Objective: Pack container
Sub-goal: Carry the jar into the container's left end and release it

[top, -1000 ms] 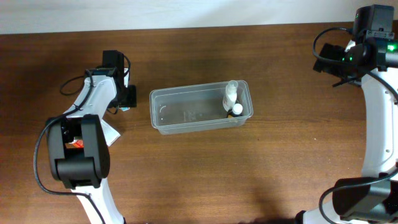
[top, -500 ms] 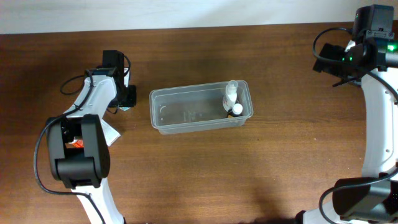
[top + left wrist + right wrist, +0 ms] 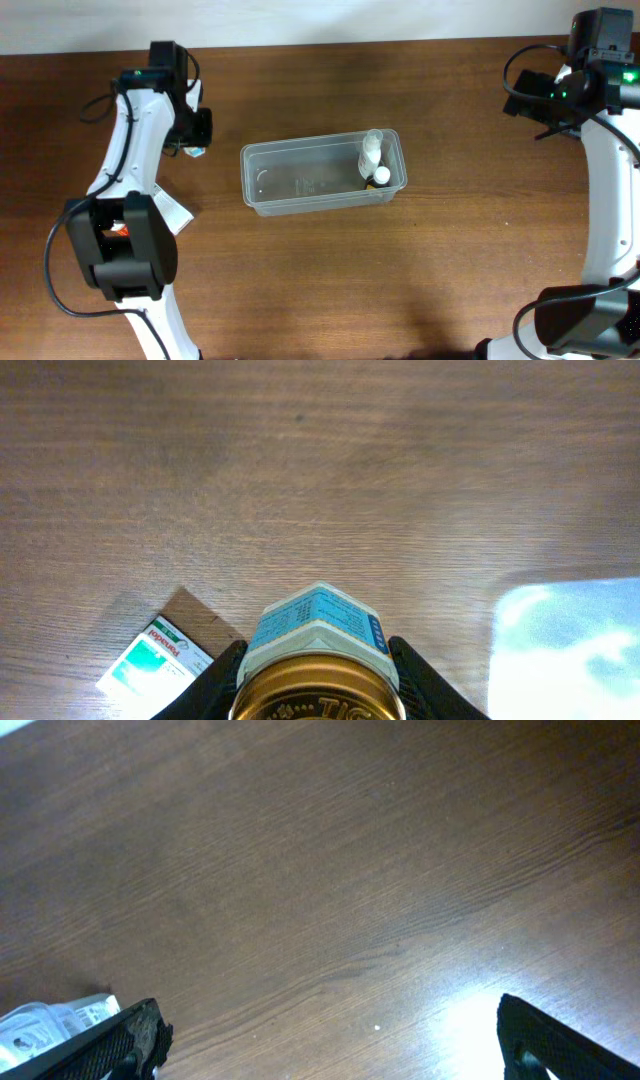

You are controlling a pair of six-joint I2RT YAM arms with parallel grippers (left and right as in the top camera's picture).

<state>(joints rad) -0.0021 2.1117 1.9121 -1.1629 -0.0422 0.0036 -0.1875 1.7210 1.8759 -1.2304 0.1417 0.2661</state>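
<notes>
The container (image 3: 300,185) is a clear plastic tub in the middle of the table, with two small white bottles (image 3: 373,150) at its right end. It shows as a pale blur in the left wrist view (image 3: 565,645). My left gripper (image 3: 197,135) hangs left of the tub and above the table. In the left wrist view it (image 3: 318,652) is shut on a small gold-lidded jar with a blue and white label (image 3: 318,618). My right gripper (image 3: 330,1040) is open and empty at the far right, over bare wood.
A green and white Panadol box (image 3: 155,658) lies on the table below and left of the held jar. A white packet (image 3: 176,213) lies by the left arm's elbow. A pale object (image 3: 45,1023) shows at the right wrist view's lower left edge.
My left gripper has moved up and toward the far side of the table with the jar in it. The right arm has not moved.
</notes>
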